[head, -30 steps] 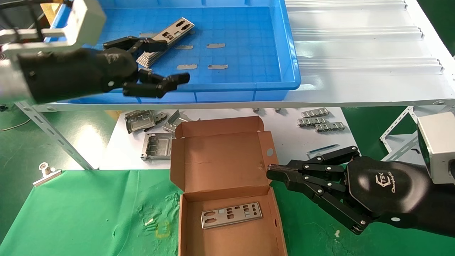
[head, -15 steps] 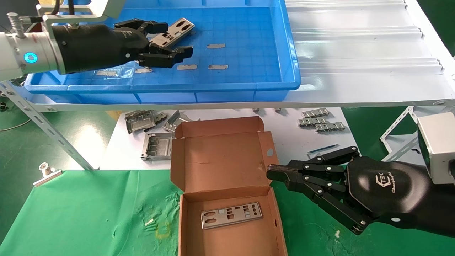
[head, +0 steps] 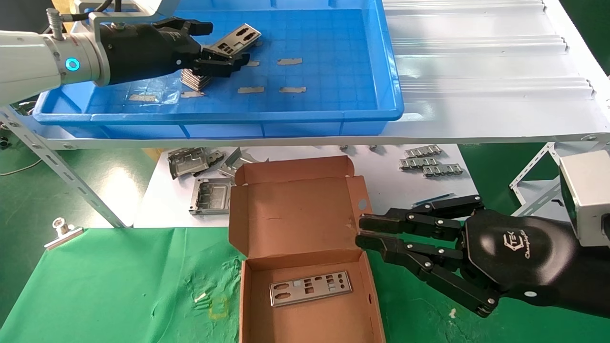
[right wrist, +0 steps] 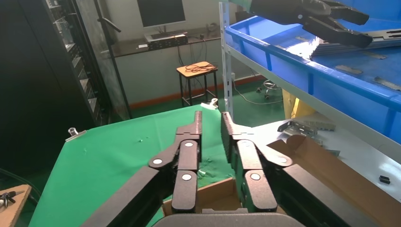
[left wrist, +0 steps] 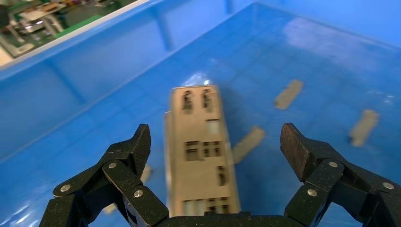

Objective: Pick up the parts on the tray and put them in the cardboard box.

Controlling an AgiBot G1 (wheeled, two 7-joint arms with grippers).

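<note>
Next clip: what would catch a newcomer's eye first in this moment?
The bright blue tray on the raised shelf stands out first, with the left gripper inside it, jaws open astride a stack of silvery plates. Below, the open cardboard box on the green cloth holds one plate. The right gripper sits beside the box's right flap.

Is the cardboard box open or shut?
Open: the cardboard box has its lid folded back, and one silvery part lies flat on its floor.
</note>
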